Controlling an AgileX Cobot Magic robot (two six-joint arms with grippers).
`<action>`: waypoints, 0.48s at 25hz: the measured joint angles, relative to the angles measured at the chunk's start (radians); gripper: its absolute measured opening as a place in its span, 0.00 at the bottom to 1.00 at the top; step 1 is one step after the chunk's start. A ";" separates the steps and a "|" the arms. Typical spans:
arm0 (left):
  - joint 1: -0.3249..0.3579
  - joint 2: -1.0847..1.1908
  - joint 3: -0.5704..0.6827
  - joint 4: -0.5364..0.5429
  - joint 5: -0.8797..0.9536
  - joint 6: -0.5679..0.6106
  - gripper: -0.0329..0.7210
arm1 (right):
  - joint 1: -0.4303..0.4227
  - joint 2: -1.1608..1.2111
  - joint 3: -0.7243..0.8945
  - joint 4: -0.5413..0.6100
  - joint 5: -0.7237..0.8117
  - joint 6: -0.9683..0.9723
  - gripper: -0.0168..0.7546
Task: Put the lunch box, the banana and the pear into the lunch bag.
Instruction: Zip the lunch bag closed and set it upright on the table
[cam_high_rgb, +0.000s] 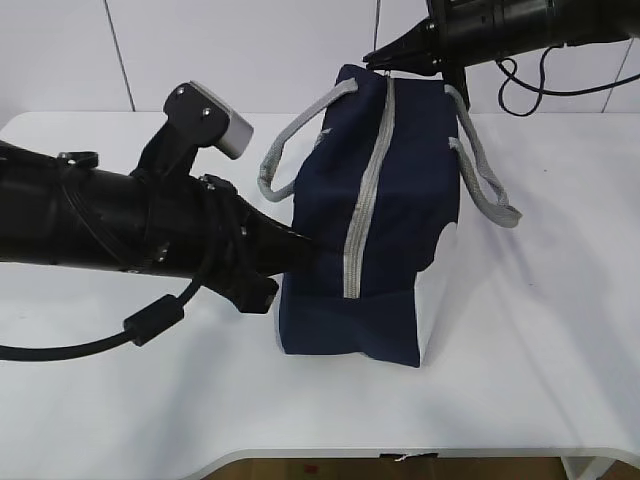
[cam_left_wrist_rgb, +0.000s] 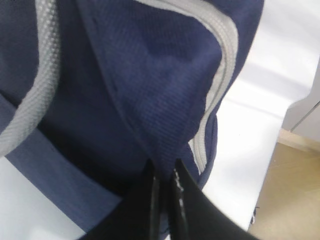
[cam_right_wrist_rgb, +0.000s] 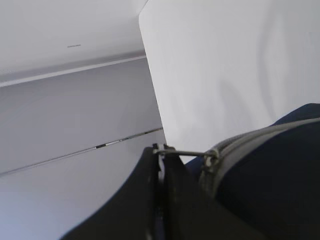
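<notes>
The navy lunch bag stands on the white table, its grey zipper running closed along the top. My left gripper is shut, pinching a fold of the bag's side fabric between its fingertips. At the bag's far upper end, my right gripper is shut on the zipper's ring pull, which sticks out from between the tips of that gripper. The lunch box, the banana and the pear are not in view.
Two grey webbing handles hang loose on either side of the bag. A black cable trails from the left arm over the table. The table's front edge is close, and a white wall stands behind.
</notes>
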 joint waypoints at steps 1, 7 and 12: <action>0.000 -0.002 0.000 0.004 -0.006 0.000 0.04 | -0.001 0.000 0.000 0.002 0.011 -0.031 0.03; 0.000 -0.004 0.000 0.024 -0.080 0.000 0.04 | -0.003 0.000 -0.001 0.005 0.059 -0.235 0.03; 0.000 -0.007 0.000 0.025 -0.209 0.000 0.04 | -0.003 0.001 -0.006 -0.013 0.097 -0.417 0.03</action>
